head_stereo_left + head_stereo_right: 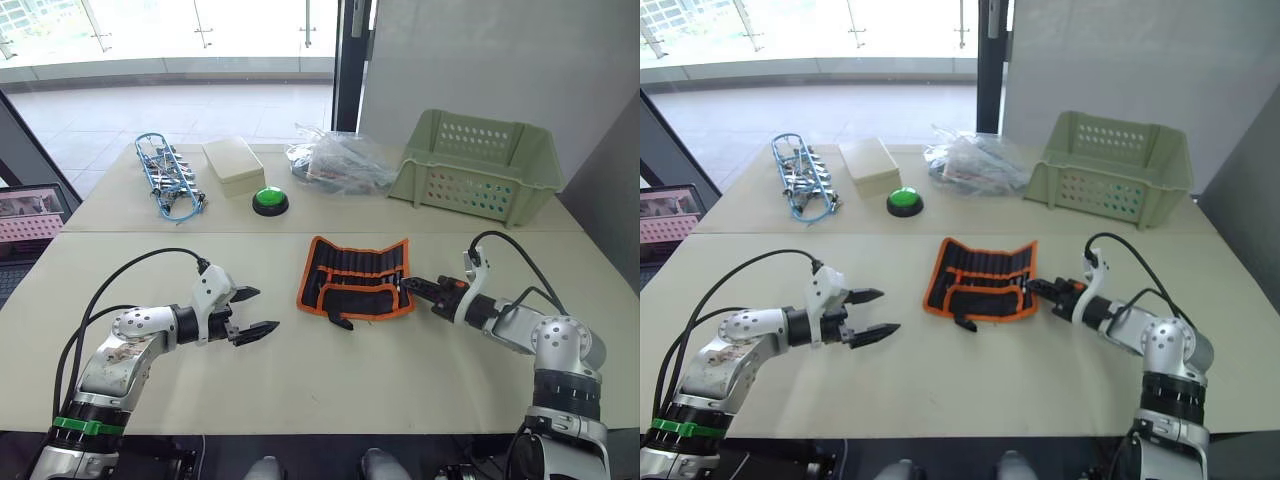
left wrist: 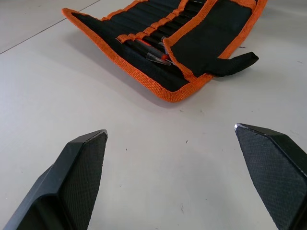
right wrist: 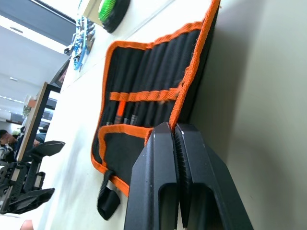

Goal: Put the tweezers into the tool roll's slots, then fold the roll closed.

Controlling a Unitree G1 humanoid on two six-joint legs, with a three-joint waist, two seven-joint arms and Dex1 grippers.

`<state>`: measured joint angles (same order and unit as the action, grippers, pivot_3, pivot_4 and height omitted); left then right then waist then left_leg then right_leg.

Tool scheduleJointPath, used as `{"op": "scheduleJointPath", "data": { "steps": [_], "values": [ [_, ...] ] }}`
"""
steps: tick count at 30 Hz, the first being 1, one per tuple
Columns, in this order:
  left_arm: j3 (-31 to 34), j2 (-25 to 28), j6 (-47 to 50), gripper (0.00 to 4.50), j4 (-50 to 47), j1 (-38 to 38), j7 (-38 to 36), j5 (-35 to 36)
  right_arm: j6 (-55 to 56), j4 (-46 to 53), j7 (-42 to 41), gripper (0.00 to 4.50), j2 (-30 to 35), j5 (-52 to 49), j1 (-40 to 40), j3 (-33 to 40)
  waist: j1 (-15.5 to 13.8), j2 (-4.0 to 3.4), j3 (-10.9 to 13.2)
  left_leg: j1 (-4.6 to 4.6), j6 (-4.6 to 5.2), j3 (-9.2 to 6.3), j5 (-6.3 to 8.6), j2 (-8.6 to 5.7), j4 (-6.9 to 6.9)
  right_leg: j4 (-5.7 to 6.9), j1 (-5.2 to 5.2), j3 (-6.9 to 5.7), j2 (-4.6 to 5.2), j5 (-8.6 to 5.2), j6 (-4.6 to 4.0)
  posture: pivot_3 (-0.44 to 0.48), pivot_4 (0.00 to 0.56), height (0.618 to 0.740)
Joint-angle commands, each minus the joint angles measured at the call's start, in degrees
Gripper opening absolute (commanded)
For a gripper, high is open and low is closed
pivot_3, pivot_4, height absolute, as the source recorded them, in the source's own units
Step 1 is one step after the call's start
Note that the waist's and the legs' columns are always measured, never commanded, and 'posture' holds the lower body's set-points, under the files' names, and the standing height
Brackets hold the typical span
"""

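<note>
The tool roll point(image 1: 357, 277), black with orange edging, lies open mid-table, its right edge lifted off the table. Its lower flap is folded up over the pockets, and its black strap point(image 1: 340, 321) sticks out at the near edge. The slots point(image 2: 144, 36) run across its inner face. A few slim ends, red and clear point(image 2: 156, 53), poke from them; the tweezers are otherwise hidden. My right gripper point(image 3: 171, 125) is shut on the orange edging point(image 3: 192, 72) at the roll's right side. My left gripper point(image 1: 262, 310) rests open to the left of the roll, apart from it, holding nothing.
At the back of the table stand a green perforated basket point(image 1: 480, 165), a crumpled clear plastic bag point(image 1: 335, 160), a green push button point(image 1: 270, 200), a beige box point(image 1: 233, 166) and a blue wire bundle point(image 1: 170, 178). Bare tabletop point(image 1: 330, 380) lies in front of the roll.
</note>
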<state>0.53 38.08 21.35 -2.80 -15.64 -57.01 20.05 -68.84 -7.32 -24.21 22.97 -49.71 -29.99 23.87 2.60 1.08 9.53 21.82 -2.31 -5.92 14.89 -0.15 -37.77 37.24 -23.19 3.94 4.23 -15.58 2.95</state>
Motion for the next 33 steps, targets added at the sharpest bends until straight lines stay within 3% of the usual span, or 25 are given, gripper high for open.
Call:
{"op": "scheduleJointPath", "data": {
  "steps": [1,15,24,33],
  "values": [
    [-0.18,0.27,-1.45,4.50,-1.24,-0.03,-0.09,-0.58,0.10,2.63,0.54,0.05,-0.06,-0.82,-3.09,-0.86,0.05,0.00,0.00,0.01,0.00,0.00,0.00,0.00,0.00,0.00,0.00,0.00,0.00,0.00,0.00,0.000,0.150,0.740],
    [0.22,0.26,-1.20,4.50,-1.49,-0.12,0.40,-0.66,3.95,-2.54,4.06,0.05,-7.44,5.82,-6.27,-9.28,0.04,-0.01,0.00,0.02,0.00,-0.01,0.00,0.00,0.00,0.05,-0.05,0.00,0.01,0.00,-0.01,0.000,0.150,0.740],
    [0.02,0.05,-0.56,4.50,-1.23,-0.52,1.00,-0.77,10.42,-12.58,3.07,0.05,-9.41,11.17,-6.35,-10.44,0.16,0.04,-0.03,-0.31,-0.02,0.01,-0.01,0.01,-0.01,0.33,0.08,0.00,-0.01,0.01,-0.01,0.000,0.150,0.740],
    [-0.35,0.11,-1.08,4.50,-0.45,-1.45,0.97,-1.62,6.57,-6.09,-8.53,2.97,-7.00,6.39,-7.31,-12.65,0.14,0.02,-0.02,-0.33,-0.04,0.02,-0.02,0.02,-0.01,0.44,0.01,0.00,-0.03,0.00,-0.01,0.000,0.150,0.740]
  ]
}}
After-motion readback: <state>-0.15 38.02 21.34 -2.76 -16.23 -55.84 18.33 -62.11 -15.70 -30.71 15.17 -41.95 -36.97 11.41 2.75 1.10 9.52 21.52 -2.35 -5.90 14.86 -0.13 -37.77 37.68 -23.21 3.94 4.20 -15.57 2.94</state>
